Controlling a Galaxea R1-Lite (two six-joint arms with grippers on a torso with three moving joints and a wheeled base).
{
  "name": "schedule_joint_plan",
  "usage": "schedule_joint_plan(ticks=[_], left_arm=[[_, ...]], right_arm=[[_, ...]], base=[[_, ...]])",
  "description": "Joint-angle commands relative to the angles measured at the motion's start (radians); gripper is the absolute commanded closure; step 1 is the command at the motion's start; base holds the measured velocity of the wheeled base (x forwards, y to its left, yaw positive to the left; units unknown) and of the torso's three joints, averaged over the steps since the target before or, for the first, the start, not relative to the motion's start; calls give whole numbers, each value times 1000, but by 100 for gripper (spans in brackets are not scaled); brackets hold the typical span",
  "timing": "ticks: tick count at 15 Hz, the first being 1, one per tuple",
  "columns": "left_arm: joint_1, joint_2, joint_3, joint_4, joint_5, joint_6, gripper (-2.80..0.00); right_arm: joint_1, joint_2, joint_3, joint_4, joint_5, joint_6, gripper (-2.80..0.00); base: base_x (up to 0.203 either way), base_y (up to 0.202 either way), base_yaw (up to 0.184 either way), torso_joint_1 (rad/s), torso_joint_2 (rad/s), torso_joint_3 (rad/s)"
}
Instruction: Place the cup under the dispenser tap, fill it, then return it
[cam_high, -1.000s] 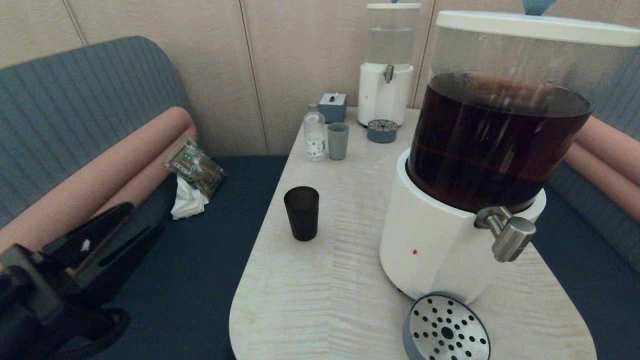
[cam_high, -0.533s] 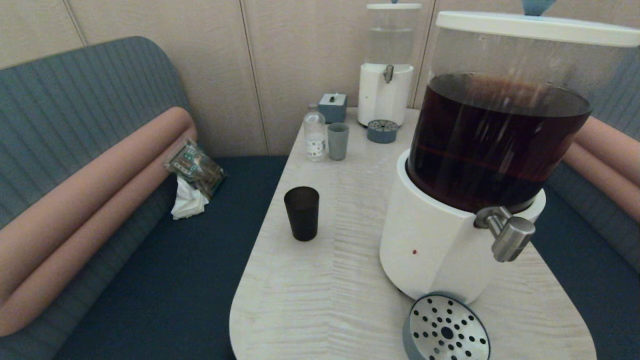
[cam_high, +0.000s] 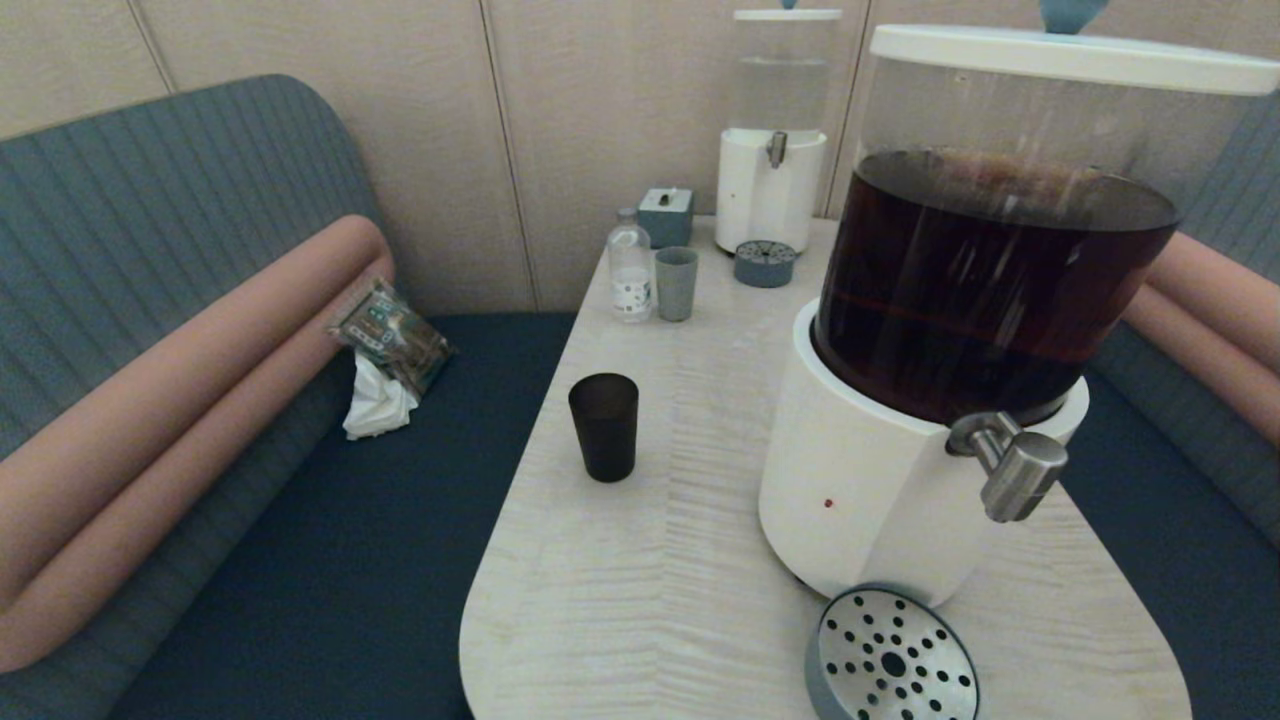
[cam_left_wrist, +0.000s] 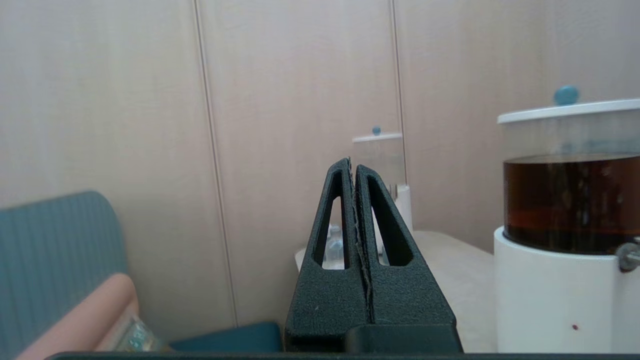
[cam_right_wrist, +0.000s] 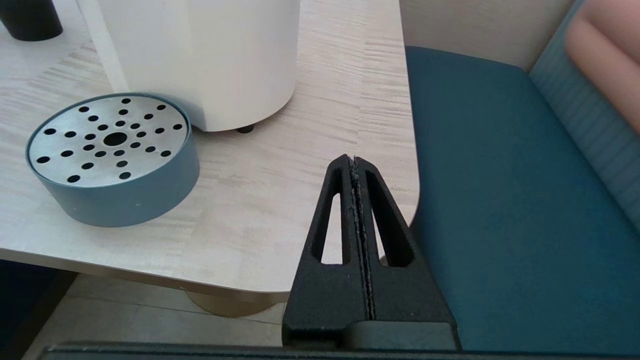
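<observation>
One cup (cam_high: 603, 427) stands upright near the bench's (cam_high: 640, 600) left edge, well apart from the dispenser tap (cam_high: 1010, 464) and the drip tray (cam_high: 892, 657) at the near edge. It looks light, stiff and smooth; grasp it mid-wall. The left claw (cam_left_wrist: 354, 167) and right claw (cam_right_wrist: 353, 165) are both pressed together, holding nothing.

Both tools (cam_left_wrist: 354, 167) (cam_right_wrist: 353, 165) are matte black, wedge-shaped, with triangular cutouts.

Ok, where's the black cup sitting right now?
In the head view the black cup stands upright on the table, near its left edge, apart from the big dispenser on its right and nearer the robot than the grey-blue tumbler.
</observation>
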Motion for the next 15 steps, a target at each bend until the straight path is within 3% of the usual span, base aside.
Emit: schedule_joint_plan(ticks=[1,6,8,15], left_arm=[[5,-118,13,42,-1,-1,0],[6,-336,164,297,14,15,0],[5,-349,232,333,59,63,0],[5,-350,232,692,213,220,0]], right_arm=[[-1,0,9,-1,0,-1,0],[1,0,9,0,0,-1,0],[0,0,9,-1,0,-1,0],[-1,0,9,-1,0,-1,0]], base=[[0,0,0,0,0,0],[0,0,0,0,0,0],[0,0,0,0,0,0],[0,0,0,0,0,0]])
